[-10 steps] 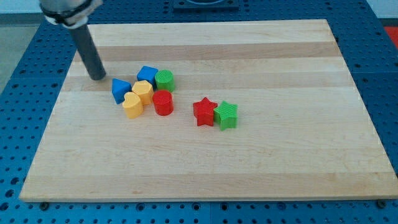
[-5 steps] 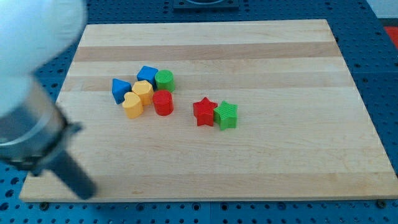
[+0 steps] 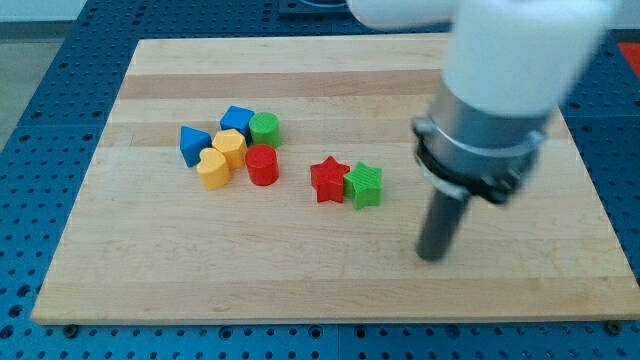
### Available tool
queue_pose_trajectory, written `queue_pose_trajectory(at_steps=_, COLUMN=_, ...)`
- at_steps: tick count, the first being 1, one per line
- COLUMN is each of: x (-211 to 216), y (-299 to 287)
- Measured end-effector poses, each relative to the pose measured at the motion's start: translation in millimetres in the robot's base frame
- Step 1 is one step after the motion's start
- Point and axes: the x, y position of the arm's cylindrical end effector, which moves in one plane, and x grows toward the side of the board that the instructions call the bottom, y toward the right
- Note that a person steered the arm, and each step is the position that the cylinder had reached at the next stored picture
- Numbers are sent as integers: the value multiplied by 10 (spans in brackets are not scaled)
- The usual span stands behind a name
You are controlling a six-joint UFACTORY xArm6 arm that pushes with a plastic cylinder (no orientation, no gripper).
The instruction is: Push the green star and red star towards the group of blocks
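The red star (image 3: 327, 180) and the green star (image 3: 364, 185) lie side by side, touching, at the board's middle. To their left is the group: a red cylinder (image 3: 262, 165), a green cylinder (image 3: 265, 129), two blue blocks (image 3: 237, 119) (image 3: 193, 144), a yellow hexagon (image 3: 229, 147) and a yellow heart (image 3: 212, 169). My tip (image 3: 431, 256) is on the board to the lower right of the green star, apart from it.
The wooden board (image 3: 330, 270) lies on a blue perforated table (image 3: 30, 150). The arm's large white and dark body (image 3: 495, 90) hangs over the board's upper right and hides that part.
My tip swept from the board's upper left, past the lower left corner, across to the lower right of the green star. No block has moved.
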Motion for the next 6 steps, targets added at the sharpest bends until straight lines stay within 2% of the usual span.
queue_pose_trajectory(at_steps=1, x=-777, y=-397)
queue_pose_trajectory(at_steps=2, x=-995, y=-596)
queue_pose_trajectory(at_steps=5, x=-1081, y=-953)
queue_pose_trajectory(at_steps=6, x=-1101, y=-895)
